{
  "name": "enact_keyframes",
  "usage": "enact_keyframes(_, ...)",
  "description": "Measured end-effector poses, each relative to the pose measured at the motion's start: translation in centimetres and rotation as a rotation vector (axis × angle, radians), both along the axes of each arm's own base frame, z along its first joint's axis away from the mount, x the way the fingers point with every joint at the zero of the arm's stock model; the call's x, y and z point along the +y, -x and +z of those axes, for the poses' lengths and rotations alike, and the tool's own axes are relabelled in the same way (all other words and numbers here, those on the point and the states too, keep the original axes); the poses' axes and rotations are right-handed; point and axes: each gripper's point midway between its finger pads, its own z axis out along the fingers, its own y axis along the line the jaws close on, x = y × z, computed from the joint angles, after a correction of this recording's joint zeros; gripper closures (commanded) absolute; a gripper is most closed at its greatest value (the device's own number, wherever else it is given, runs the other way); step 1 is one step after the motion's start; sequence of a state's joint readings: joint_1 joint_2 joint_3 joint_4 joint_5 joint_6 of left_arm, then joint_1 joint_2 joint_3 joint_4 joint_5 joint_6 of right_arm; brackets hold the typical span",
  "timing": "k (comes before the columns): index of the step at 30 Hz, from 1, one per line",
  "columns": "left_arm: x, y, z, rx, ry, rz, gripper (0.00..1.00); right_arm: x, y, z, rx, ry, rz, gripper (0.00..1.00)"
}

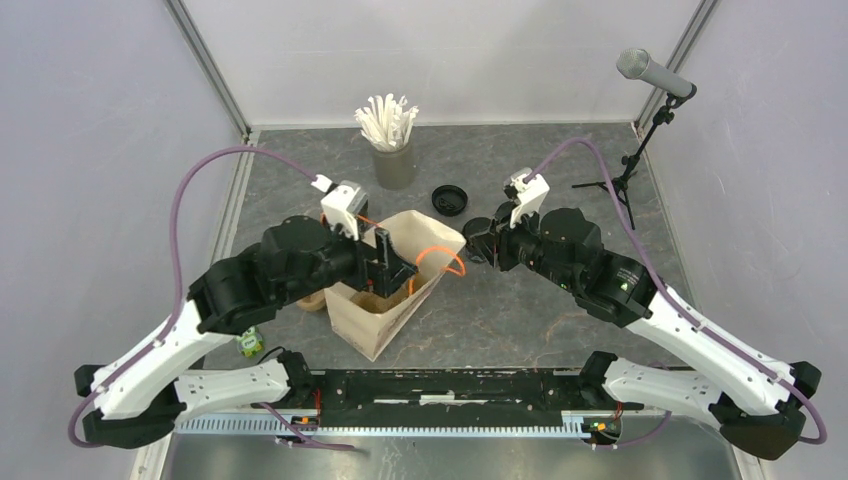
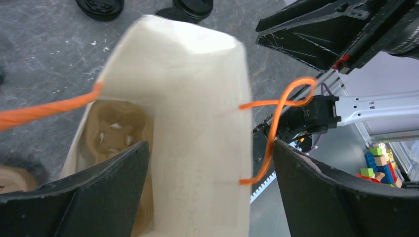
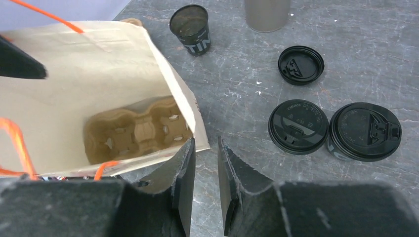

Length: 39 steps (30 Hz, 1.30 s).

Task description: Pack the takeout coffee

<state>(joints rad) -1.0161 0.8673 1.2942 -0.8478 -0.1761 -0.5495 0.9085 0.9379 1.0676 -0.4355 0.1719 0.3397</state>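
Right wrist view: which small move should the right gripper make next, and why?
Probably open wider and move toward a lidded cup. The right gripper has its jaws only narrowly apart with nothing between them. The pulp carrier already sits in the paper bag with empty pockets, and the open left gripper straddles the bag's wall.

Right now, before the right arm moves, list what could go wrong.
1. The left gripper stands open astride the paper bag wall without clamping it; a nudge could fold or tip the bag.
2. An orange handle loops out toward the right gripper, which hangs by the bag's rim with fingers barely parted; it could snag.
3. One black cup stands uncovered, with a loose lid nearby; packed like that, any contents might spill.
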Motion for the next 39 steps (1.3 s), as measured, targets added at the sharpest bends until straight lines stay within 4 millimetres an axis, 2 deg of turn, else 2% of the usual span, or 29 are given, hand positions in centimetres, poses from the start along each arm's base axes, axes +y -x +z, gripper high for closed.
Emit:
enact_keyframes(7, -2.8, -1.1, -1.8, 0.036, -0.032, -0.029, 0.00, 0.3, 0.5, 0.4, -0.007, -0.013, 0.038, 0.62)
enact_keyframes(12, -2.7, -1.1, -1.6, 0.030, -0.025, -0.027, 0.00, 0.9, 0.9, 1.0, -0.036, -0.010, 0.095, 0.46)
enact_keyframes(19, -1.7, -0.7, 0.1, -0.003, 0.016, -0.015, 0.00, 3.8, 0.8, 2.7, -0.079, -0.030, 0.213, 0.44)
enact_keyframes(24, -0.2, -1.0, 4.1, -0.063, 0.071, 0.040, 0.00, 8.7, -0.4, 4.4, -0.059, -0.065, 0.323, 0.46)
enact_keyframes(29, 2.7, -0.8, 7.6, -0.128, 0.133, 0.112, 0.00, 12.3, -1.3, 4.3, -0.025, -0.057, 0.412, 0.44)
enact_keyframes(35, 6.1, 0.2, 8.4, -0.154, 0.146, 0.167, 0.00, 15.7, -2.9, 2.9, -0.005, 0.024, 0.495, 0.42)
enact_keyframes(39, 7.4, 0.4, 7.5, -0.144, 0.105, 0.193, 0.00, 16.8, -3.8, 1.9, -0.002, 0.081, 0.525, 0.49)
